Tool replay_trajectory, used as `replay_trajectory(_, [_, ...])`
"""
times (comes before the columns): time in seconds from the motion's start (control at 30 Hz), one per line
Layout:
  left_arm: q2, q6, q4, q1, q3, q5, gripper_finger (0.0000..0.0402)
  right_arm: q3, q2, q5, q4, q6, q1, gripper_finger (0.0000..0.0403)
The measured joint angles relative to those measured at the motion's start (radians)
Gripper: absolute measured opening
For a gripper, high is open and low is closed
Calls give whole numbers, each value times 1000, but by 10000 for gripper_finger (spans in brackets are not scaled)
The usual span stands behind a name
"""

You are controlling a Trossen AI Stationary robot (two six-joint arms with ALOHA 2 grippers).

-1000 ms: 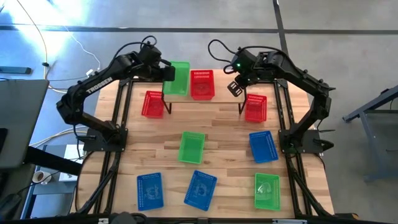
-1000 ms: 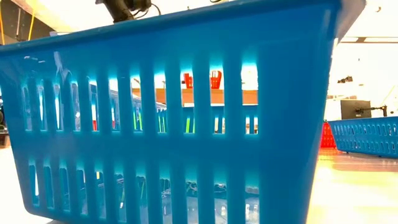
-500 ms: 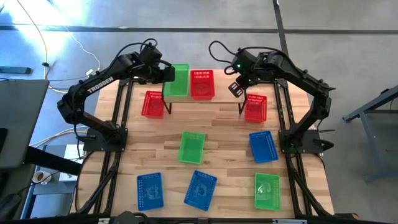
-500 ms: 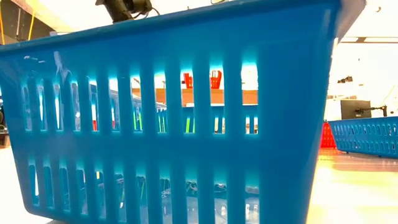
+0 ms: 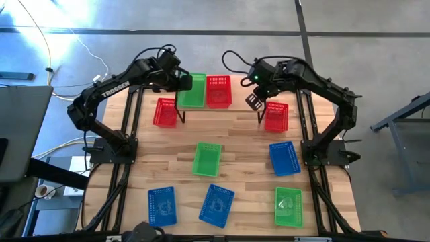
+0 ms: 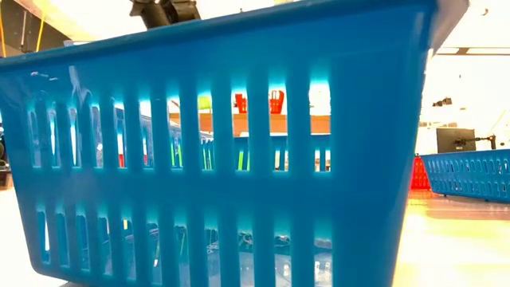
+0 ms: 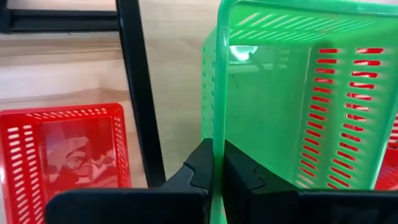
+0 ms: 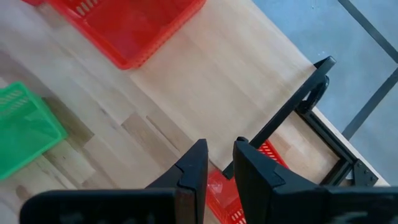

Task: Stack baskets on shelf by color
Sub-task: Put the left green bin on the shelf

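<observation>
Three red baskets (image 5: pixel 218 90), three green baskets (image 5: pixel 207 158) and three blue baskets (image 5: pixel 284 158) are showing. The left gripper (image 7: pixel 216 168) is clamping a green one's wall on the shelf (image 5: pixel 238 103); beside it the right gripper (image 5: pixel 254 99) is hovering slightly parted, empty.

Green basket (image 7: pixel 267 112): glossy translucent plastic. Table (image 5: pixel 245 151): pale smooth wood. Shelf legs (image 7: pixel 140 93): black metal.
</observation>
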Motion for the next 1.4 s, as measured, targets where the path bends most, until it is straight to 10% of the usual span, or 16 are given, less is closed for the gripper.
replay_trajectory(1.4, [1, 40, 29, 14, 1, -13, 70, 0, 0, 5, 0, 0, 44, 62])
